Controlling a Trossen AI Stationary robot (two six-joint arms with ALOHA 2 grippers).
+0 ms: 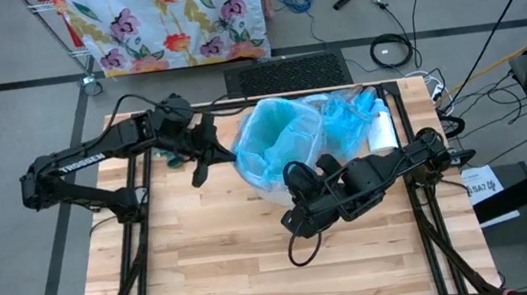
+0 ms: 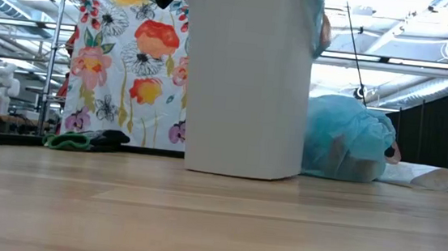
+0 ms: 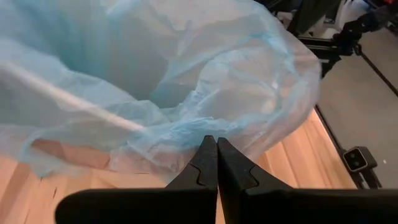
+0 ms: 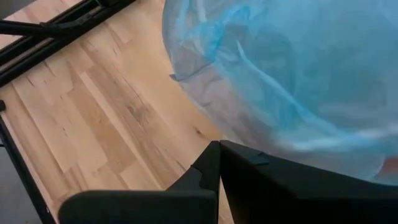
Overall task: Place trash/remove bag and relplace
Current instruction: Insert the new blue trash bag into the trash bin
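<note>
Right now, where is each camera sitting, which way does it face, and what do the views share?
High view: above the table, looking straight down; shows both arms flanking the bin.
Low view: at tabletop height, looking level at the white bin; an arm's dark part shows at top.
Left wrist view: behind the shut left gripper, facing the blue bag.
Right wrist view: behind the shut right gripper, facing the bag.
Shared: both wrist views see the bag.

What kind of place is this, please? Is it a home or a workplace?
Most likely a robotics lab or workshop, not a home. Loose cables lie on the grey floor, a flowered cloth hangs on a metal rack as a backdrop, and the wooden table sits in a black frame carrying two robot arms.
</note>
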